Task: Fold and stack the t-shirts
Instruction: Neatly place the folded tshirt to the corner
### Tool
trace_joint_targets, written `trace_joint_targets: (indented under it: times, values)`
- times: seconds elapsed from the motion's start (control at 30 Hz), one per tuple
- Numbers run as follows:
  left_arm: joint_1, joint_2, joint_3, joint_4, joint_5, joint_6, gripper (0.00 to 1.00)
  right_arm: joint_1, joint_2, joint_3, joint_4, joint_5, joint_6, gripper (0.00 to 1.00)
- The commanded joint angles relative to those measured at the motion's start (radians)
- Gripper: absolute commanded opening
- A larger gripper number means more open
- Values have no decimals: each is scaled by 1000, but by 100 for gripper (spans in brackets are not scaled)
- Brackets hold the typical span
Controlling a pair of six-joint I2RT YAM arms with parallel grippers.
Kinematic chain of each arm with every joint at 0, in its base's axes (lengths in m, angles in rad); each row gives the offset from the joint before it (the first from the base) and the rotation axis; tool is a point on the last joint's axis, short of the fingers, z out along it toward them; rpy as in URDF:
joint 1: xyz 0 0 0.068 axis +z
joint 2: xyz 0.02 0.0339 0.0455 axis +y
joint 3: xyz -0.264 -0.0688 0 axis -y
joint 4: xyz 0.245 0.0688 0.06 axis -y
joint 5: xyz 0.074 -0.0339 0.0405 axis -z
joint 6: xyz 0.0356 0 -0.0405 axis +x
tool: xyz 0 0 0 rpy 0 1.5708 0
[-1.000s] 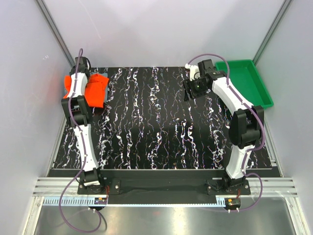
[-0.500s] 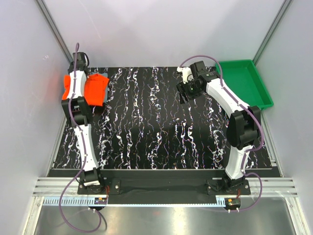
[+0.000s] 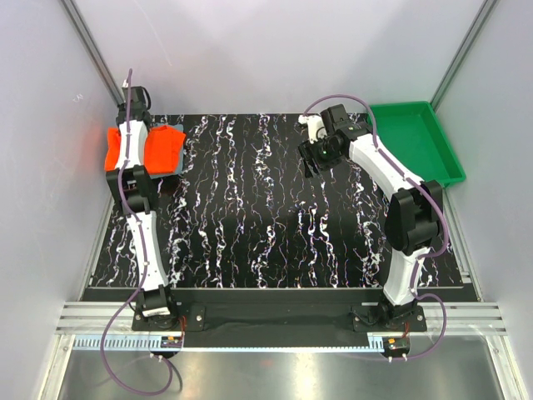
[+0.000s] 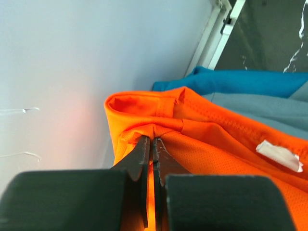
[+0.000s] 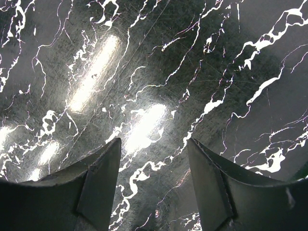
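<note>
The orange-red t-shirt (image 3: 162,150) lies folded at the table's far left corner, on top of the grey-blue t-shirt (image 3: 177,133), of which only an edge shows. In the left wrist view the orange shirt (image 4: 211,144) fills the lower frame, with a white label on it, and the grey-blue shirt (image 4: 250,86) lies behind it. My left gripper (image 4: 153,140) is shut on a fold at the orange shirt's edge, next to the left wall. My right gripper (image 5: 153,149) is open and empty above the bare marbled table, at the far middle-right (image 3: 310,158).
A green plastic tray (image 3: 441,158) stands at the far right corner, right of my right arm. White walls close in the left and right sides. The black marbled tabletop (image 3: 266,225) spreads between the arms.
My left gripper has lifted the orange shirt's edge a little. My right gripper has moved left, away from the green tray.
</note>
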Motion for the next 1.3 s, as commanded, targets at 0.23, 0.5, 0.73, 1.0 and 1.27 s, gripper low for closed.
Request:
trace_joint_targets:
  times: [0.23, 0.5, 0.73, 1.0, 1.27]
  values:
    - [-4, -3, 16, 165, -22, 36, 61, 22, 8, 42, 10, 7, -6, 65]
    - [-35, -127, -11, 81, 16, -60, 77, 32, 1, 30, 16, 7, -8, 66]
    - [-152, -603, -591, 421, 137, -19, 89, 32, -14, 36, 56, 56, 23, 67]
    - [-282, -770, -606, 144, 445, -209, 94, 29, -67, 113, 222, 383, 142, 90]
    - [-302, -939, -934, 187, 547, -341, 94, 18, -94, 62, 340, 611, 201, 100]
